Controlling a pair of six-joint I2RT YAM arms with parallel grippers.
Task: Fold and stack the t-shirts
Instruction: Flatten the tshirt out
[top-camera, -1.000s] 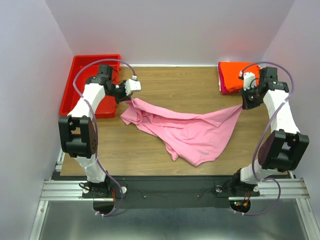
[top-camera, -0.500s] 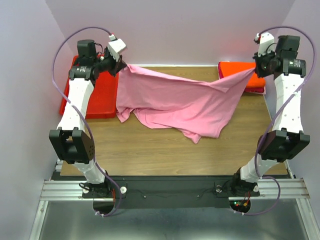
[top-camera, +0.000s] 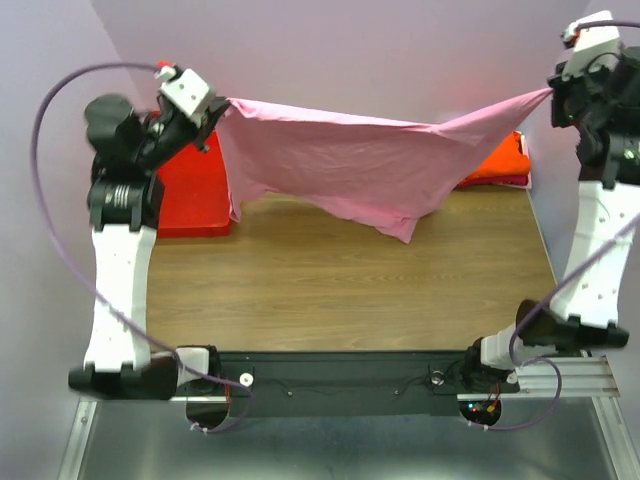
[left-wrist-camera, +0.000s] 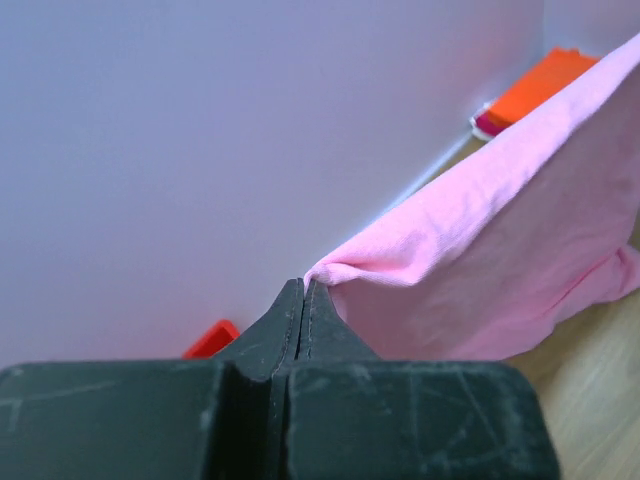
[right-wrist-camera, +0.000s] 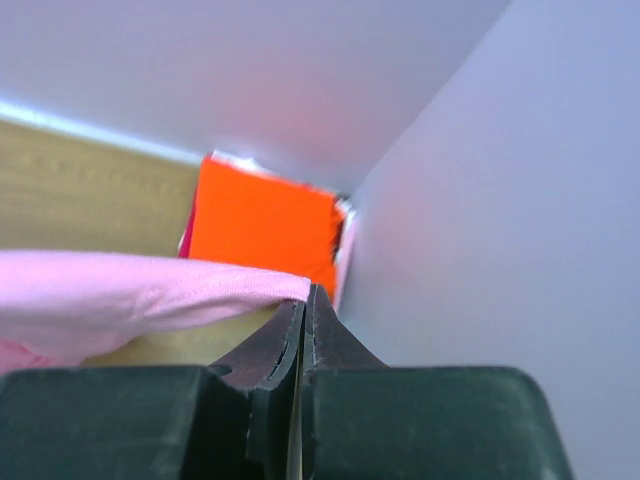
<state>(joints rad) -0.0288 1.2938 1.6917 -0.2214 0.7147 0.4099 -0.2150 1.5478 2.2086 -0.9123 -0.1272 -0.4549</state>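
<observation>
The light pink t-shirt (top-camera: 350, 165) hangs stretched in the air between both grippers, high above the table, its lower edge sagging toward the middle. My left gripper (top-camera: 218, 108) is shut on its left corner; in the left wrist view (left-wrist-camera: 303, 285) the cloth (left-wrist-camera: 520, 240) runs off to the right. My right gripper (top-camera: 552, 92) is shut on its right corner; in the right wrist view (right-wrist-camera: 306, 292) the cloth (right-wrist-camera: 120, 295) runs off left. The folded bright orange t-shirt (top-camera: 495, 162) lies on a darker pink-red one (top-camera: 500, 182) at the table's far right corner, also in the right wrist view (right-wrist-camera: 262, 222).
A red plastic tray (top-camera: 192, 185) sits at the far left, partly behind my left arm. The wooden table (top-camera: 340, 285) lies below the hanging shirt. Lilac walls close in the back and both sides.
Both grippers have lifted up and spread apart with the pink shirt. It left the table and now hangs taut in the air.
</observation>
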